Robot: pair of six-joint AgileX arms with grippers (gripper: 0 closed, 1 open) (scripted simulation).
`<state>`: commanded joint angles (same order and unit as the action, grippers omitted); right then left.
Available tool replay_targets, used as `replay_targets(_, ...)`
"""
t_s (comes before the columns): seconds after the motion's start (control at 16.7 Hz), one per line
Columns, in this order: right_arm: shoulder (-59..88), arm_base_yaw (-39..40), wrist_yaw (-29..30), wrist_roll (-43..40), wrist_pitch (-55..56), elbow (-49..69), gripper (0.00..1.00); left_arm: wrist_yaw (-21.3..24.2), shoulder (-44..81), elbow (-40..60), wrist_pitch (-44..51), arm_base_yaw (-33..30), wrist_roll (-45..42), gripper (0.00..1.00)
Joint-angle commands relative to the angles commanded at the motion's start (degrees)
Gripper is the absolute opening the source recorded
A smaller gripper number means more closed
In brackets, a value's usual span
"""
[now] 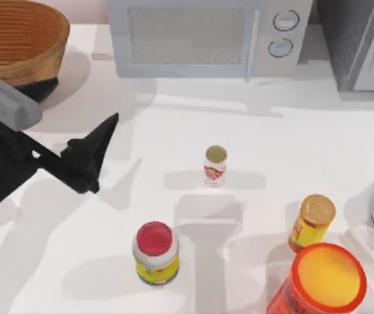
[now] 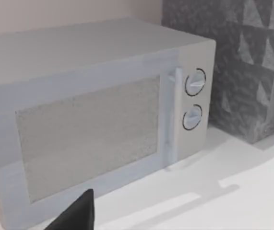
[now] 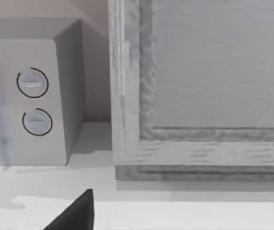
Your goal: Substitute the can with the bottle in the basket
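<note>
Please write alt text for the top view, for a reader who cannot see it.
The left tool hangs over the white table, left of the can standing mid-table. The basket sits at the back left, a microwave to its right.

Top view looks down at a slant on the table point(image 1: 252, 131) from high up. Left wrist cam sits low, facing the microwave point(image 2: 93, 115) front obliquely, fairly near. Right wrist cam, also low, faces the microwave's dial end and the grey cabinet point(image 3: 199, 91); all three share the microwave.
</note>
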<state>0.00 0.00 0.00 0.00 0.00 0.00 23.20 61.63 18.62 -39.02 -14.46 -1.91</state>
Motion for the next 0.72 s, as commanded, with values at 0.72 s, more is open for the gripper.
replay_targets(0.72,0.0,0.0,0.0,0.0,0.0,0.0,1.0,-22.7,-59.85,-18.4,37.35,13.92,1.84,1.0)
